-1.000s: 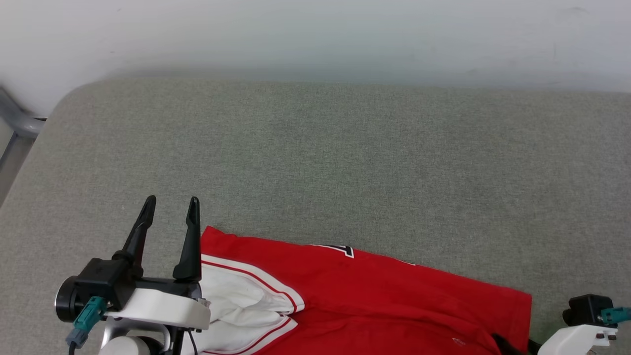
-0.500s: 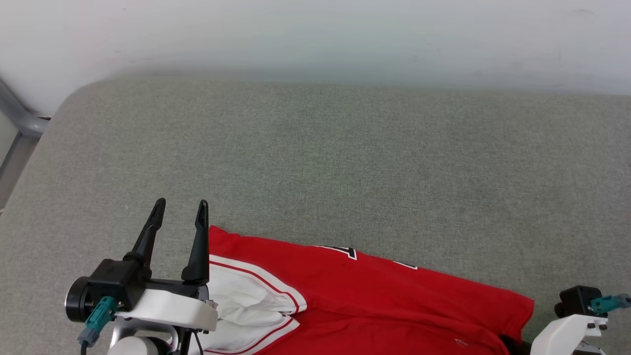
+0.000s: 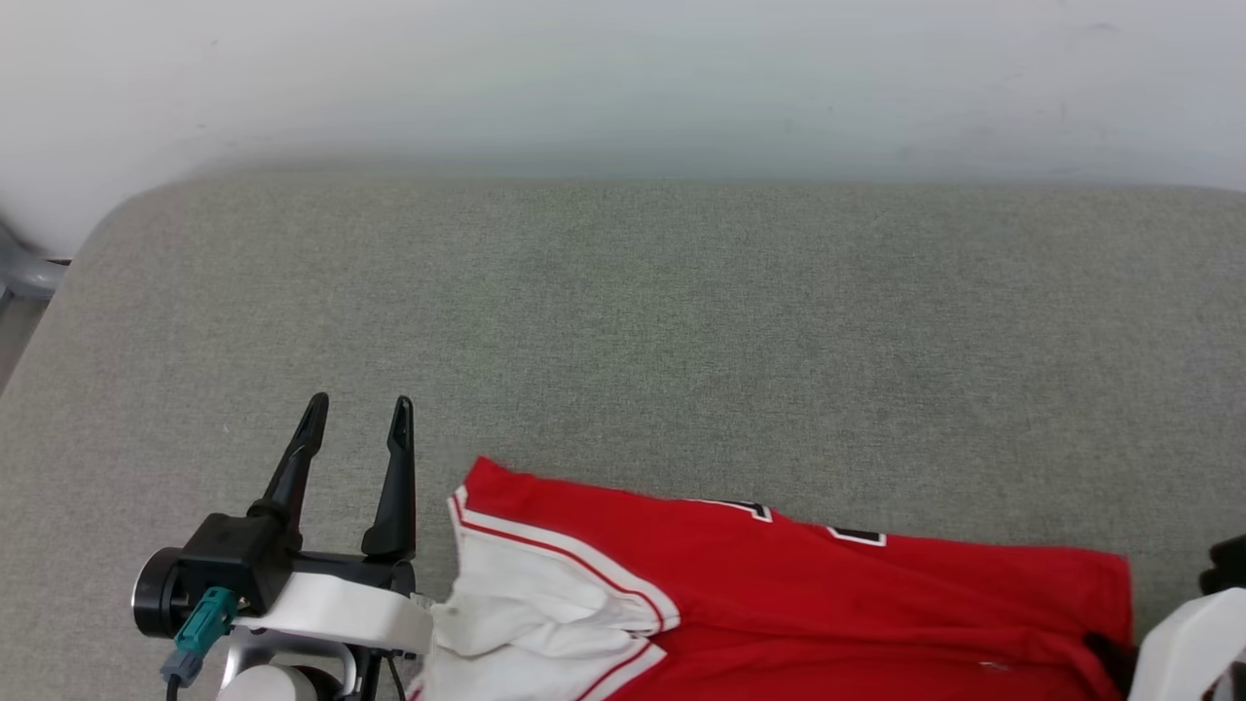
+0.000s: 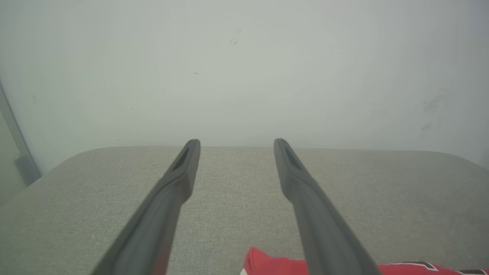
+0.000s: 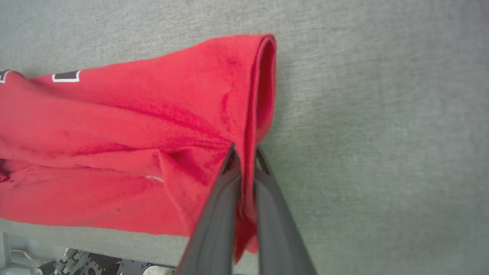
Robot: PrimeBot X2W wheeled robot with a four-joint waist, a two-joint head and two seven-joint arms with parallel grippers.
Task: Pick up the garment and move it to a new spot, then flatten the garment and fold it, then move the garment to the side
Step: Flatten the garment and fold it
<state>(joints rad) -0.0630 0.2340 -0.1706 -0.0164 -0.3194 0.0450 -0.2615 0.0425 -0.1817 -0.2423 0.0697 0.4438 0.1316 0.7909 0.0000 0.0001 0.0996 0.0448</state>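
The garment (image 3: 798, 584), a red jersey with a white sleeve (image 3: 545, 604) and red-white trim, lies crumpled along the near edge of the grey cushioned surface (image 3: 623, 321). Bits of black white-edged lettering peek out at its far fold. My left gripper (image 3: 358, 404) stands open just left of the garment, nothing between its fingers; in the left wrist view the same gripper (image 4: 237, 143) hovers over the bare surface, with a red corner of the garment (image 4: 267, 264) below it. My right gripper (image 5: 245, 152) is shut on the garment's red hem edge (image 5: 263, 88) at its right end.
A white wall (image 3: 623, 78) runs behind the surface. A grey metal frame piece (image 3: 24, 277) sits past the rounded far-left corner. In the right wrist view the surface's near edge shows, with robot base parts (image 5: 76, 263) beyond it. My pale right forearm (image 3: 1188, 643) fills the lower right corner.
My right gripper has shut on the garment's right hem. The garment has slid right, away from the left gripper, and its right end has stretched out. The head camera has shifted slightly.
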